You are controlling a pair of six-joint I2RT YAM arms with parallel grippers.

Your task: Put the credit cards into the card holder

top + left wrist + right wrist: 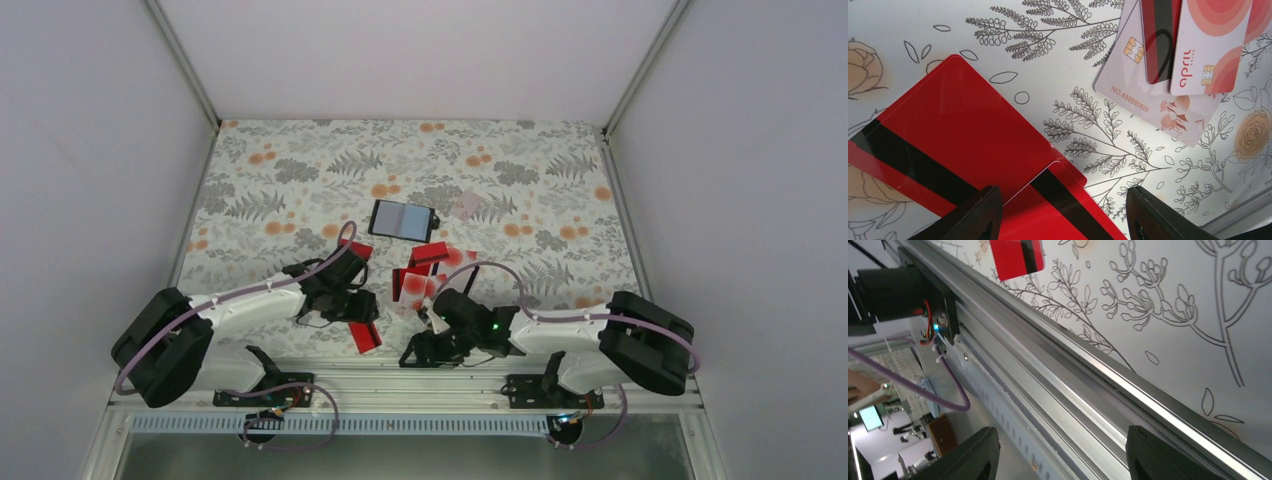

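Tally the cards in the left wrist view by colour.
Red cards with a black stripe: 3
Whitish chip cards: 2
Total: 5; an unclear reddish patch at the top-right edge is left out.

"Where is there room around the card holder [403,220]?"
"Beyond it and out to its left the tabletop [290,170] lies bare."
"And on its near side?"
"Crowded. The credit cards [425,268] are heaped just in front. Past them the left gripper [352,306] and right gripper [420,350] sit low, fingers apart, with the rail [400,374] behind."
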